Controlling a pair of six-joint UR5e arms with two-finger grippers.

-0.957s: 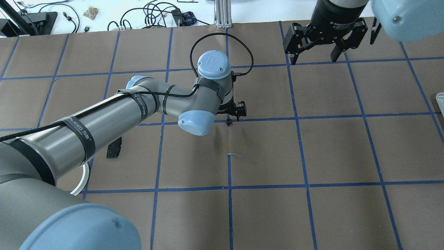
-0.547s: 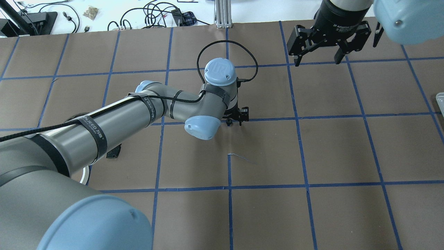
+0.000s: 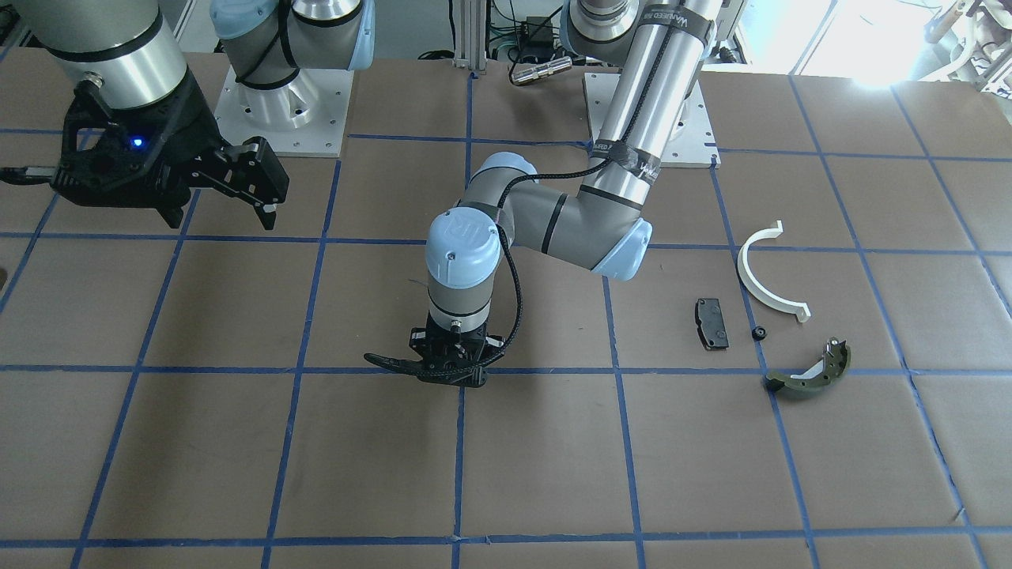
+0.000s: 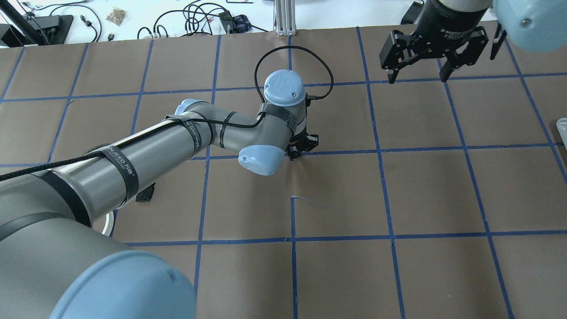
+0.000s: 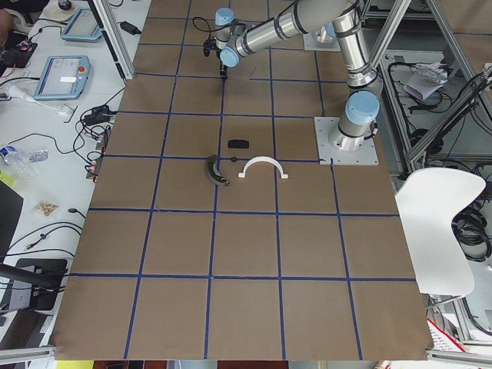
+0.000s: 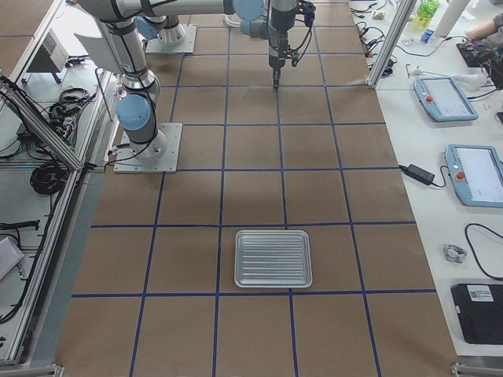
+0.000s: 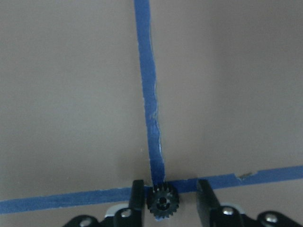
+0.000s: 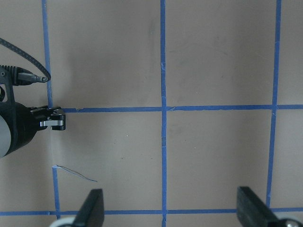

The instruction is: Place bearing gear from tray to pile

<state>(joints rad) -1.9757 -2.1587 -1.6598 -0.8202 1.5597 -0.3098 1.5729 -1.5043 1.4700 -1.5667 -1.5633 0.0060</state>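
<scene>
A small black bearing gear (image 7: 162, 203) lies on a blue tape crossing near the table's middle; it also shows in the overhead view (image 4: 292, 155). My left gripper (image 7: 168, 201) is low over it, open, one finger on each side of the gear, the left one almost touching. The gripper hides the gear in the front view (image 3: 451, 370). The pile lies apart: a white half-ring (image 3: 771, 276), a black pad (image 3: 711, 322), an olive brake shoe (image 3: 810, 371) and a second small gear (image 3: 760, 332). My right gripper (image 4: 417, 75) hangs open and empty, high over the far side.
A ribbed metal tray (image 6: 273, 258) stands on the robot's right part of the table, with nothing showing in it. Cables and control pendants (image 6: 444, 94) lie on the bench beyond the table's far edge. My left forearm (image 4: 146, 150) stretches over the pile's side.
My left gripper has moved over the gear and come down around it. My right gripper has drifted to the right and farther away, still open.
</scene>
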